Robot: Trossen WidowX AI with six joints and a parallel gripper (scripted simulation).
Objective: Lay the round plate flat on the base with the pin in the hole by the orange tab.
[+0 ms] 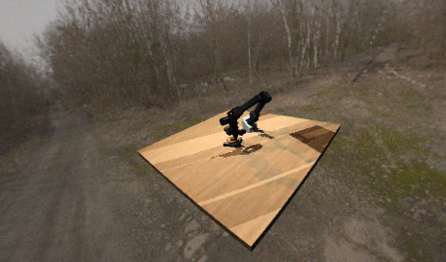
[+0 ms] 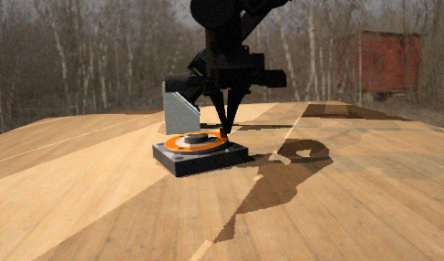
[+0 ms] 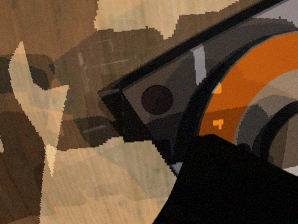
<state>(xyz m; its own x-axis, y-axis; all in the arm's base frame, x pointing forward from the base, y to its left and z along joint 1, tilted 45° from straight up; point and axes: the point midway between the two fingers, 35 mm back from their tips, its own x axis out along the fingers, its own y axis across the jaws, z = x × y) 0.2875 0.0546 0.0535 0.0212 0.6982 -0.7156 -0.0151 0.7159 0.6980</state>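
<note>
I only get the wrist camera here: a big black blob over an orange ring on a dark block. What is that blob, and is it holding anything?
Observer: It is the gripper. In the exterior view its two fingers are shut together into a point, with nothing between them.
Operator: Where does that point come down?
Observer: At the right edge of the round plate, right by its small orange tab.
Operator: Is anything else on the table near it?
Observer: A grey wedge-shaped block stands just behind the dark base.
</note>
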